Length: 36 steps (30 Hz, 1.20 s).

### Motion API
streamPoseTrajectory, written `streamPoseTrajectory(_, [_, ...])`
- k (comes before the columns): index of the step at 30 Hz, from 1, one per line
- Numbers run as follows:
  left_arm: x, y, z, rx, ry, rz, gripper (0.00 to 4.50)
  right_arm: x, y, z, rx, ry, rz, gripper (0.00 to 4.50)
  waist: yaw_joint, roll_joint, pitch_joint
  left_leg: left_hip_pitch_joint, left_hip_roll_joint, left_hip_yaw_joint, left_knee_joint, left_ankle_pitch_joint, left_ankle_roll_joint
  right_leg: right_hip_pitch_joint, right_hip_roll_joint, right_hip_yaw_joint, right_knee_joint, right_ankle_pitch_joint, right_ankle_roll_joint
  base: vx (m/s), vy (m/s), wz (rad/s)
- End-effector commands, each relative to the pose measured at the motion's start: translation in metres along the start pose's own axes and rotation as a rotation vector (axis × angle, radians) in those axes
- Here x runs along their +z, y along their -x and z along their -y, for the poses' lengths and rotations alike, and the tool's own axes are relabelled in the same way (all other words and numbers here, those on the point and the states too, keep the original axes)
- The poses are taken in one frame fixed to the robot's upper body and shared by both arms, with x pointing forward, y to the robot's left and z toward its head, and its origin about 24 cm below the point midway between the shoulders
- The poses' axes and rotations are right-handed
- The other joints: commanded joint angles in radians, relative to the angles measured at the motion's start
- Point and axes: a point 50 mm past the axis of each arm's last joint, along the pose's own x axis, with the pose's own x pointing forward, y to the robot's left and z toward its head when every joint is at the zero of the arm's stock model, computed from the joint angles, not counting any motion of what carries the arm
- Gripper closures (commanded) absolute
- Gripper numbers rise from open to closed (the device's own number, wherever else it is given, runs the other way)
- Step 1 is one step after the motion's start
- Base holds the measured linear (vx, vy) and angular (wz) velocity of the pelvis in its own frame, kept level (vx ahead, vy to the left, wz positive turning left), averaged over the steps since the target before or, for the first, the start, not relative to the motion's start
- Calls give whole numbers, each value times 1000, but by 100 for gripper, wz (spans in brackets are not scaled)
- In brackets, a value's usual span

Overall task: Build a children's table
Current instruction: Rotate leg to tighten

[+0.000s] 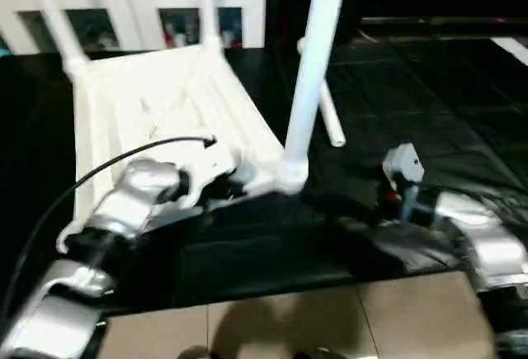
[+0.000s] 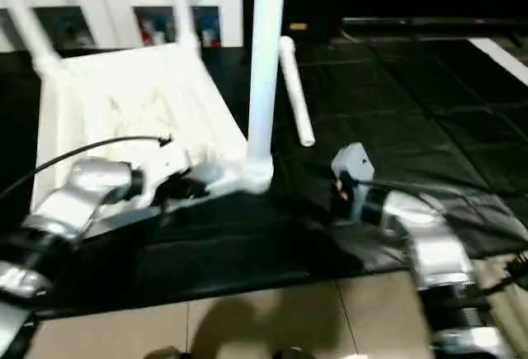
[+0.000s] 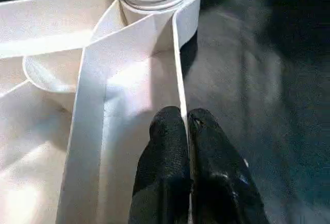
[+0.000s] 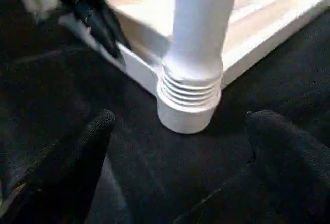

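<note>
Already three legs stand in the upturned table top [image 1: 165, 103]; a fourth leg [image 1: 330, 120] lies loose at centre. Left hand [image 3: 186, 131] pinches the rim, right hand [image 4: 180, 157] gapes empty.

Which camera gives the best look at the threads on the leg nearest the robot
The right wrist view: the leg's threads face the camera, seated in the corner socket. The left wrist view cuts them off at the picture's edge; the eye views show the leg's lower part, threads unreadable.

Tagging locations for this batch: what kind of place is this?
Probably an indoor room set up for assembly: black-covered work table, tiled floor at its near edge, and a white cabinet with glass doors behind the upturned children's table.
</note>
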Motion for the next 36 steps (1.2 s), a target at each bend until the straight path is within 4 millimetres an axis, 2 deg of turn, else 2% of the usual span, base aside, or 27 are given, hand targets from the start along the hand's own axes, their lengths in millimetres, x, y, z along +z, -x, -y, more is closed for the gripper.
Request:
streamPoseTrajectory(1, [15,-4,5,-97,-94,44,450,4,-1,-1,45,24,-17,8,0,8,-82,9,37,-5,-58,-119,96,70,-76,52,-69,-89,-234,0,0,0])
streamPoseTrajectory(3, [15,-1,11,-186,-139,30,450,6,-6,0,101,34,-43,8,7,5,-83,8,39,-5,-59,-116,93,69,-77,51,-67,-97,-233,0,0,0])
streamPoseTrajectory(8, [16,-2,18,-268,-204,14,450,3,-16,-6,222,30,-85,8,21,9,-81,14,42,-4,-59,-135,80,64,-79,53,-69,-126,-231,0,0,0])
streamPoseTrajectory(9, [16,-3,20,-284,-211,8,450,2,-19,-8,239,31,-88,8,21,7,-81,10,42,-5,-61,-136,77,66,-80,52,-67,-127,-229,0,0,0])
streamPoseTrajectory(17, [15,-6,28,-336,-251,3,450,2,-32,-13,345,12,-98,8,19,5,-80,6,40,-6,-61,-126,72,68,-80,52,-67,-133,-217,0,0,0])
streamPoseTrajectory(21, [16,-7,31,-350,-262,6,450,2,-35,-12,360,4,-95,8,16,2,-81,8,40,-6,-61,-124,71,67,-79,51,-68,-141,-217,0,0,0])
streamPoseTrajectory(26, [17,-9,33,-360,-268,8,450,2,-39,-13,388,-3,-93,62,17,5,-81,7,41,-6,-61,-121,74,67,-79,52,-65,-123,-221,0,0,0])
streamPoseTrajectory(27, [16,-9,33,-361,-269,8,450,2,-40,-14,394,-3,-92,62,17,4,-80,7,41,-6,-61,-123,74,67,-79,51,-66,-125,-221,0,0,0])
streamPoseTrajectory(28, [16,-9,33,-362,-270,7,450,2,-41,-14,397,-3,-92,86,17,4,-80,7,40,-6,-61,-126,73,67,-79,52,-67,-133,-219,0,0,0])
streamPoseTrajectory(31, [16,-10,33,-360,-271,5,450,1,-42,-15,405,-7,-93,96,17,5,-81,9,40,-6,-61,-129,69,67,-79,51,-67,-146,-216,0,0,0])
streamPoseTrajectory(33, [16,-10,33,-359,-270,3,450,0,-42,-15,408,-9,-94,129,16,5,-80,8,40,-6,-61,-130,68,67,-79,51,-68,-150,-215,0,0,0])
streamPoseTrajectory(36, [16,-10,33,-359,-269,1,450,-1,-43,-16,411,-12,-94,140,16,4,-81,8,40,-6,-61,-127,67,68,-79,51,-67,-145,-214,0,0,0])
